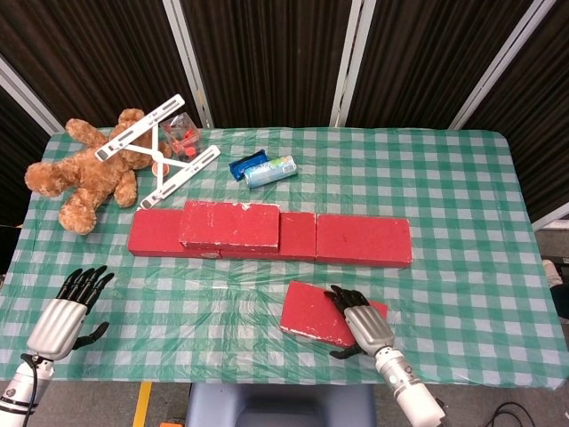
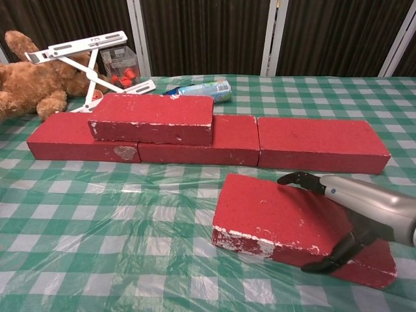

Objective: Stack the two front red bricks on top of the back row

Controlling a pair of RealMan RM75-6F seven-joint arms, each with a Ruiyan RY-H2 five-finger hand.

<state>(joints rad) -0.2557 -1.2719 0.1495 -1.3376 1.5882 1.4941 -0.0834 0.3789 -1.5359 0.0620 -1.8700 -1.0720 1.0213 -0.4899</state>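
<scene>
Behind the brick row, teddy bear, white stand, blue packets.

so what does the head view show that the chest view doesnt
Only the head view shows the left hand, open over the near left corner of the table, and the table's front edge. Both views show the bricks' front faces, with white chipping on the loose brick. Both show the right hand reaching over that brick, one brick stacked on the back row, and the teddy bear.
</scene>
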